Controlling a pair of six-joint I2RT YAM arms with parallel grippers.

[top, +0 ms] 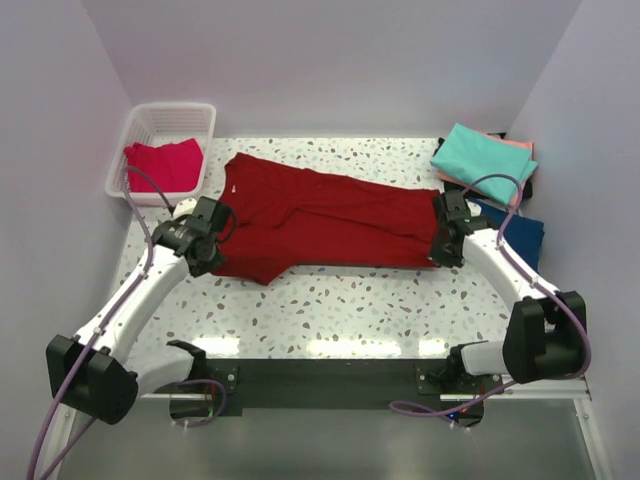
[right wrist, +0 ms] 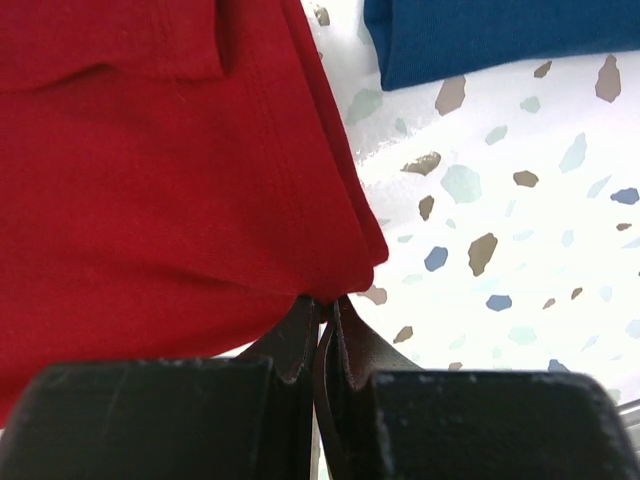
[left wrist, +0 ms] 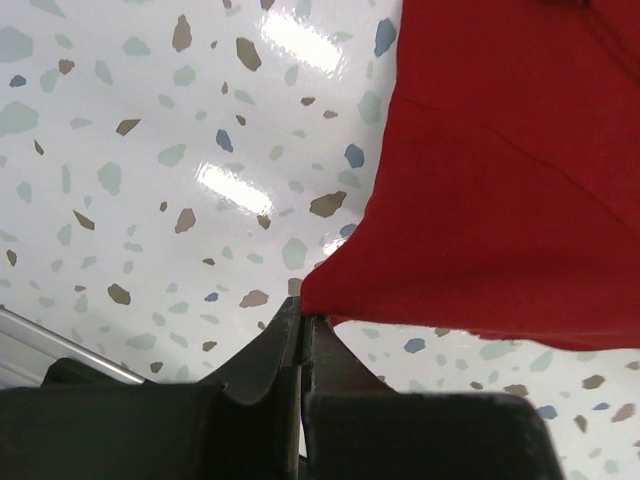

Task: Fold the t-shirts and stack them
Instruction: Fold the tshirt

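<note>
While the dark red t-shirt (top: 320, 215) lies spread lengthwise across the middle of the speckled table (top: 340, 310), both arms reach in from the near edge and grip it at opposite ends. The left gripper (left wrist: 300, 322) has its jaws pressed together on a pointed corner of the red cloth, which is drawn into a peak right at the tips. Seen from above, this corner is at the shirt's left end. The right gripper (right wrist: 328, 305) is likewise closed, pinching a folded edge of the same shirt at its right end, where a stitched hem runs down to the tips. Between the two grips the cloth lies mostly flat with a few creases, and one sleeve points toward the near edge. Beyond the left gripper, a white lattice basket (top: 175, 120) stands in the far left corner with a pinkish-red t-shirt (top: 165, 165) in it. At the far right a teal t-shirt (top: 480, 155) lies folded on top of a salmon pink t-shirt (top: 512, 141), of which only an edge shows. A navy t-shirt (top: 520, 235) lies just beside the right gripper.
</note>
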